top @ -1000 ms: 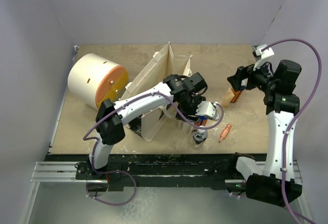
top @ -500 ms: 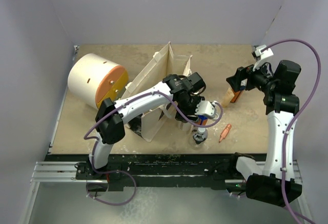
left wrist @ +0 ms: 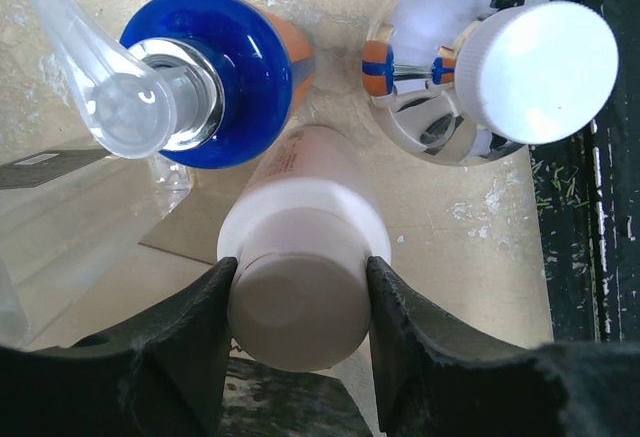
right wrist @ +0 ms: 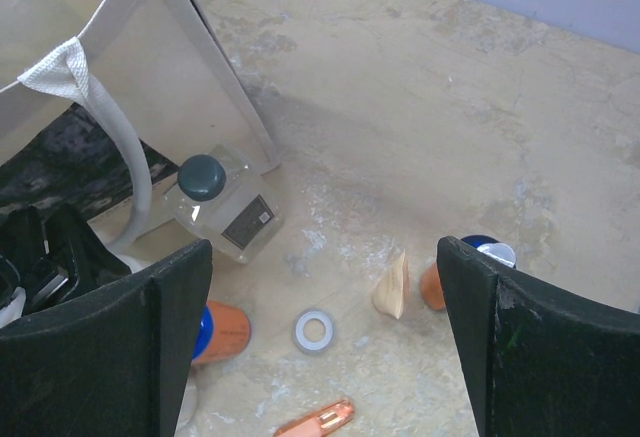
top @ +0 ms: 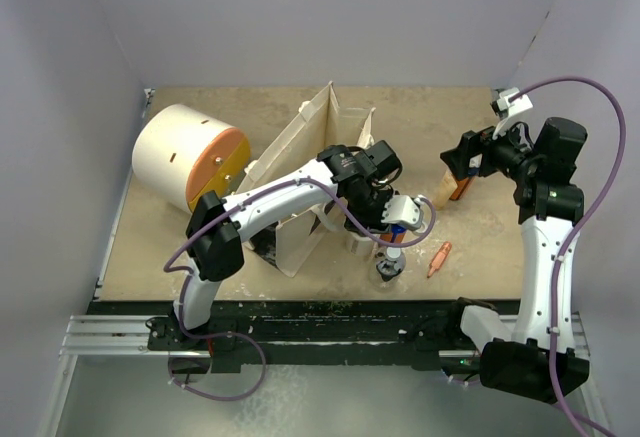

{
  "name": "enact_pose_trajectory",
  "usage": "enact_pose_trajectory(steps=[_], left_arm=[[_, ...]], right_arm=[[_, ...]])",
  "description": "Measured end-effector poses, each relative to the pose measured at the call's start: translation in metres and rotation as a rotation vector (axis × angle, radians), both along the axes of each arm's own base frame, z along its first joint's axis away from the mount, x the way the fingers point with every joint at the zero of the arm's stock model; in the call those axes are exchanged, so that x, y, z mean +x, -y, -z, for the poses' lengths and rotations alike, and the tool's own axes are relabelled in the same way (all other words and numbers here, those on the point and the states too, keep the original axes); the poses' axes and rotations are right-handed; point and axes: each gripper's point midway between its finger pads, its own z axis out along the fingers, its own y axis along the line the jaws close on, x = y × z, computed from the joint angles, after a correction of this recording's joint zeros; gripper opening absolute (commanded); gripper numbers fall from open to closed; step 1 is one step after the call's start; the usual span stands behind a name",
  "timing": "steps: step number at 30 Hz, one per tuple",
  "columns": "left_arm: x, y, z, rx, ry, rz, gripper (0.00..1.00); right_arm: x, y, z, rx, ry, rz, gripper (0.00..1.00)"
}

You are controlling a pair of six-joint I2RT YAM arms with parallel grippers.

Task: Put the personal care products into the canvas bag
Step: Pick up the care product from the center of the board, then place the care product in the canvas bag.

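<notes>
At the far left of the worktop (top: 420,117) lies a big white drum (top: 175,152) with an orange end. Just right of it the canvas bag (top: 300,162) stands open, a cream loop handle (right wrist: 112,147) hanging down its side and a clear bottle with a dark cap (right wrist: 226,212) just beside its corner. The left arm's jaws, reaching past the front of the bag, are closed on a white bottle with a tan cap (left wrist: 300,257), the black pads (left wrist: 190,357) pressed to both its sides. Close to the right of it stand an orange bottle with a blue pump top (left wrist: 215,77) and a mirror-bright bottle with a white cap (left wrist: 545,72). Further right lie a small ring (right wrist: 313,331), a slim orange tube (top: 438,257), a beige tapered bottle (right wrist: 392,285) and an orange bottle with a blue top (right wrist: 455,275). The right arm's jaws hang wide apart above these, holding nothing.
</notes>
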Motion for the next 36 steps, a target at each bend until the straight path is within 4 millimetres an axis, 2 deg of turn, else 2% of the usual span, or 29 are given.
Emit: enact_pose_trajectory(steps=[6, 10, 31, 36], left_arm=[[-0.012, -0.003, -0.004, -0.006, -0.037, 0.036, 0.00], [-0.021, -0.008, -0.023, -0.039, -0.042, 0.063, 0.00], [-0.072, -0.057, -0.229, -0.467, 0.144, 0.120, 0.00], [-0.081, -0.067, -0.265, -0.557, 0.172, 0.101, 0.00]], right_arm=[[0.000, 0.000, 0.000, -0.006, 0.004, -0.002, 0.95], [0.000, 0.000, 0.000, -0.009, 0.006, -0.004, 0.95], [0.006, 0.001, 0.008, -0.008, -0.020, -0.014, 0.94], [0.008, 0.002, 0.012, -0.007, -0.032, -0.015, 0.94]])
